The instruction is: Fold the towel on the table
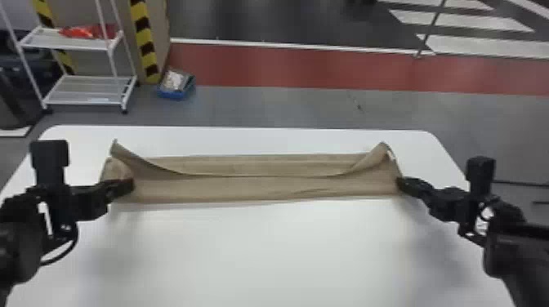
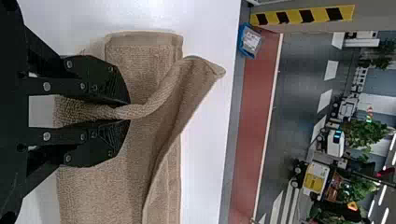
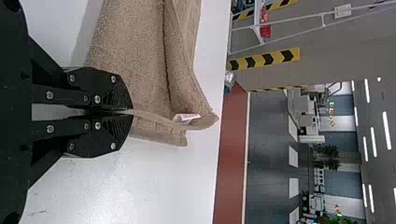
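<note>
A tan towel (image 1: 253, 187) lies as a long strip across the far part of the white table (image 1: 261, 253), its two far corners curled upward. At its left end is my left gripper (image 1: 130, 185); in the left wrist view that gripper (image 2: 128, 112) is shut on a bunched ridge of the towel (image 2: 107, 196). My right gripper (image 1: 401, 184) holds the right end. The right wrist view has this gripper (image 3: 130, 112) shut on the thin towel edge (image 3: 135, 70), near a small white label (image 3: 187, 117).
Beyond the table's far edge stand a white wire shelf (image 1: 88, 92) and a small blue bin (image 1: 175, 92) on the floor, both toward the left. A black-and-yellow striped post (image 1: 143, 41) rises beside the shelf.
</note>
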Available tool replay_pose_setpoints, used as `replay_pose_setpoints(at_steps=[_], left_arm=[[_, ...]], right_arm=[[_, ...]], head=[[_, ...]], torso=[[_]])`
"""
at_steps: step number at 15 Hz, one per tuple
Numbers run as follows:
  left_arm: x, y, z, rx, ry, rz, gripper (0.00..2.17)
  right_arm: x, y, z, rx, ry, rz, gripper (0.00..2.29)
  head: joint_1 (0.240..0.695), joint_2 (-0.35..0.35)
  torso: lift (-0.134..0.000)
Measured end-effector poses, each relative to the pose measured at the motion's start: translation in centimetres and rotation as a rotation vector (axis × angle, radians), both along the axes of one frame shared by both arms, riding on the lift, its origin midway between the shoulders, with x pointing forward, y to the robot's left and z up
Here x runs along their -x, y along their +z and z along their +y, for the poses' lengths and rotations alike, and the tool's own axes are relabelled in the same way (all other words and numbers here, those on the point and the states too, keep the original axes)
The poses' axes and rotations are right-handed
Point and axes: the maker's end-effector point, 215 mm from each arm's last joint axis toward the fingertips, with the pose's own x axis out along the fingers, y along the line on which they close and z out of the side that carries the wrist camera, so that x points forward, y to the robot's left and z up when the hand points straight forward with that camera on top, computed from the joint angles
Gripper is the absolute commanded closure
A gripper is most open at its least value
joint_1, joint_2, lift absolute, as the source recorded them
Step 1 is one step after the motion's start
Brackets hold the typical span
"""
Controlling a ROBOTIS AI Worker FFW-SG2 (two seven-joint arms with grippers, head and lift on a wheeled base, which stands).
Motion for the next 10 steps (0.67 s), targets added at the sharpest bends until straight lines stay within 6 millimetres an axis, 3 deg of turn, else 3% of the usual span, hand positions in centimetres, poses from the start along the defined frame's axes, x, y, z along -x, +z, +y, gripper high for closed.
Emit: replay_pose_setpoints(at_steps=[5,8,9,10], left_arm=[[4.9,0.6,1.7,0.033,0.014,0.062,1.68],[8.1,0.5,2.4,0.041,0.025,0.101,1.67],[9.2,0.4,2.3,0.038,0.025,0.110,1.65],[10.0,0.2,2.2,0.035,0.023,0.119,1.45]], right_arm=[[3.6,1.1,-1.9,-0.065,-0.032,0.006,1.45],[6.3,1.7,-4.2,-0.103,-0.064,0.009,1.45],[7.2,2.0,-4.9,-0.104,-0.077,0.007,1.45],[7.9,2.0,-5.3,-0.100,-0.082,0.009,1.45]], head=[[0.695,-0.146],[0.695,-0.171],[0.695,-0.181],[0.695,-0.190]], torso=[[-0.108],[-0.108],[-0.108],[-0.108]])
